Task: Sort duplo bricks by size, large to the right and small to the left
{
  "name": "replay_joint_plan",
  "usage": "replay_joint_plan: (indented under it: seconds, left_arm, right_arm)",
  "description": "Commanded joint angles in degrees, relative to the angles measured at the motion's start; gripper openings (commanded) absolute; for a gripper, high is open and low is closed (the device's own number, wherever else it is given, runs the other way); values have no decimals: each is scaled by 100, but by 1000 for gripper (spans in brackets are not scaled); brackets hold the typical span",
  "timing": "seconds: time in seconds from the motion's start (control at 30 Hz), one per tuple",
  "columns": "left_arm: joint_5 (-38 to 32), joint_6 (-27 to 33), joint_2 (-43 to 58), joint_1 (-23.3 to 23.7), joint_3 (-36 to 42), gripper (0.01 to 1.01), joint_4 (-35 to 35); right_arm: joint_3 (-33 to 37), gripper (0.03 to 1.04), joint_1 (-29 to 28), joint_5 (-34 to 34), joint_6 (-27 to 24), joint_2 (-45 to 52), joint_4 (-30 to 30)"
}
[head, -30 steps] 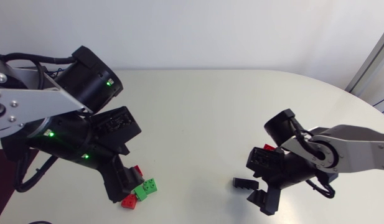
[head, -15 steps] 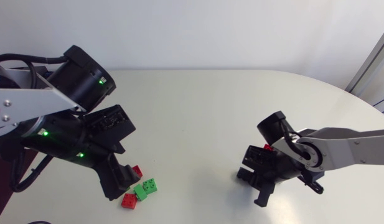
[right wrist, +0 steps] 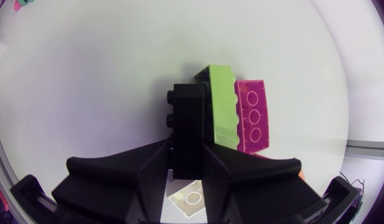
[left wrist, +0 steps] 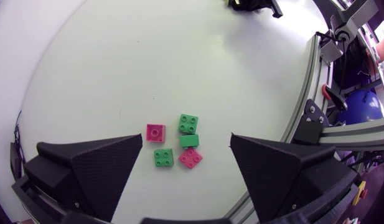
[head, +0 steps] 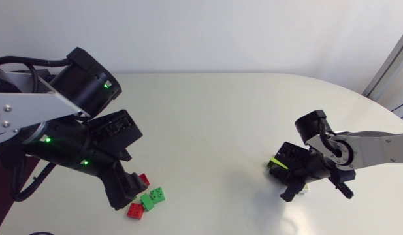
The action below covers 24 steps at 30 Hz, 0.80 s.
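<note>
Now shifting long black plastic brick [right wrist: 187,118], pinched in right gripper [right wrist: 187,158], rightward and parking it beside long lime-green plastic brick [right wrist: 223,106], advancing large-brick sorting.

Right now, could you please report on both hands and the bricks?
Left hand open over small bricks. Right hand shut on black brick, beside lime brick and magenta brick. Nothing obstructing.
</note>
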Motion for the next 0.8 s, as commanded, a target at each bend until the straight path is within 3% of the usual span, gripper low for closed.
replay_joint_plan:
  seconds: [0.0,0.07,0.1,0.27,0.5,0.77]
  left_arm:
    - [-51,-71,13,-27,0,984,-46]
    - [-59,-71,-22,-18,9,984,-63]
    - [-68,-71,-31,-1,9,984,-72]
    - [-68,-62,-57,17,0,984,-81]
    - [-86,-71,-180,87,-26,984,-81]
    - [-209,-290,-778,509,-281,984,-11]
  right_arm:
    - [-206,541,-55,59,-127,-83,-61]
    - [-224,972,-11,6,-109,-549,-307]
    - [-224,1003,24,-2,-65,-839,-439]
    - [48,1002,-231,-11,49,-1657,-931]
    - [-92,997,-1075,-143,5,-1815,-905]
    - [-233,995,-1136,-134,743,-2659,-1142]
